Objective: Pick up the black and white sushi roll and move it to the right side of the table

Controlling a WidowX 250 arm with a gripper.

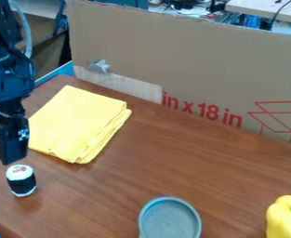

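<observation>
While hanging low at the left edge of the view, near a toy sushi roll (21, 180), seems set behind it: picture the roll just below the black gripper's (8, 151) lower end, slightly toward the right of the view and closer to the camera. On the brown table (172, 158), at lower left, standing upright on one flat end, with its long axis near vertical. Impossible to tell, with so dark a pincer cropped by the view's edge, whether wide or narrow.

Of the roll, note a short, squat cylinder: matte black band round the middle, white top dotted with reddish and green marks, white rim at the base. Beyond and to the right, a folded yellow cloth (79, 121), soft and thick, with layered edges loosely stacked. Nearer the camera, a shallow grey-blue round dish (170, 221) with smooth raised rim; at lower right, a rounded yellow pepper (285, 219), smooth-skinned, with a stubby green stem. Underneath, wood grain in long streaks; behind, upright cardboard (191, 56), dull and flat, with red print and a ragged top edge.
</observation>
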